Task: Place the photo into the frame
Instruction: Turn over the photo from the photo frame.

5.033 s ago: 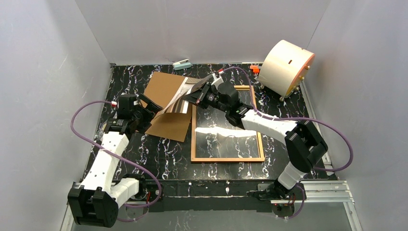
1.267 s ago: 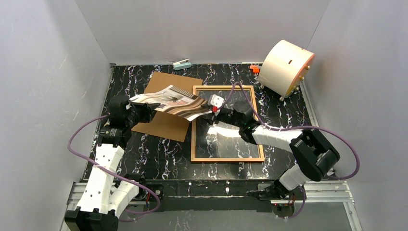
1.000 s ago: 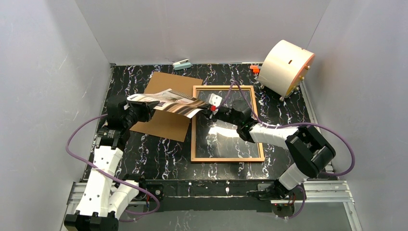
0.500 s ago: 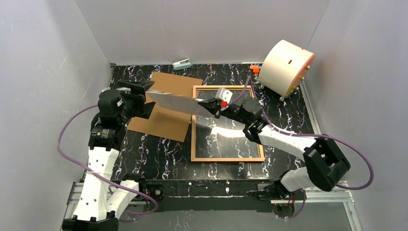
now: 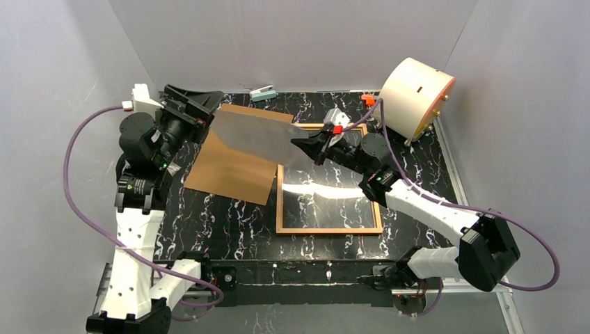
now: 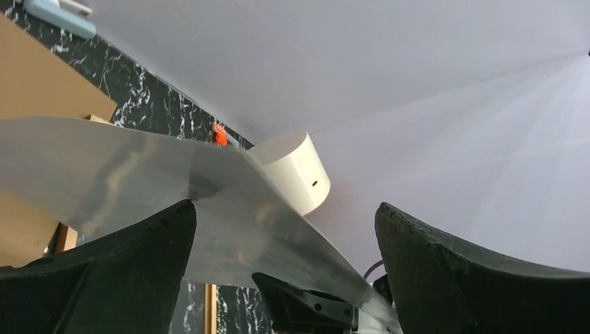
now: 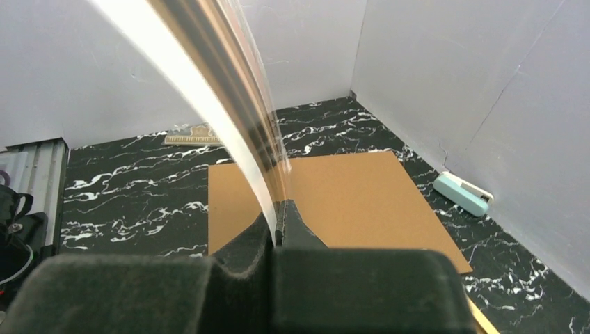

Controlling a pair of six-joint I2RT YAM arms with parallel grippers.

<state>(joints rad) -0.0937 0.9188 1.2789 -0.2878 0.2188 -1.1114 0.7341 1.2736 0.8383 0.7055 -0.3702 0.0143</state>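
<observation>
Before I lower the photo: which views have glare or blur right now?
Top external: a bright glare band crosses the opening of the frame; the photo reads clearly. Right wrist: the photo is close to the lens, blurred and washed out above the right fingers. Left wrist: the left fingers are soft, the photo fairly sharp.

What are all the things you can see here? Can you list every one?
large paper photo print: one, pale back side up, held in the air above the board
thin rectangular wooden picture frame: one, orange-brown, flat mid-table
flat cardboard backing board: one, brown, left of the frame
big round drum: one, cream-white, far right corner
small boxy gadget: one, pale blue-green, by the back wall
tiny orange piece: one, beside the drum
marble-patterned table: one, black with white veins
left gripper: one, black, jaws open at the photo's left end
right gripper: one, black, jaws shut on the photo's right end
</observation>
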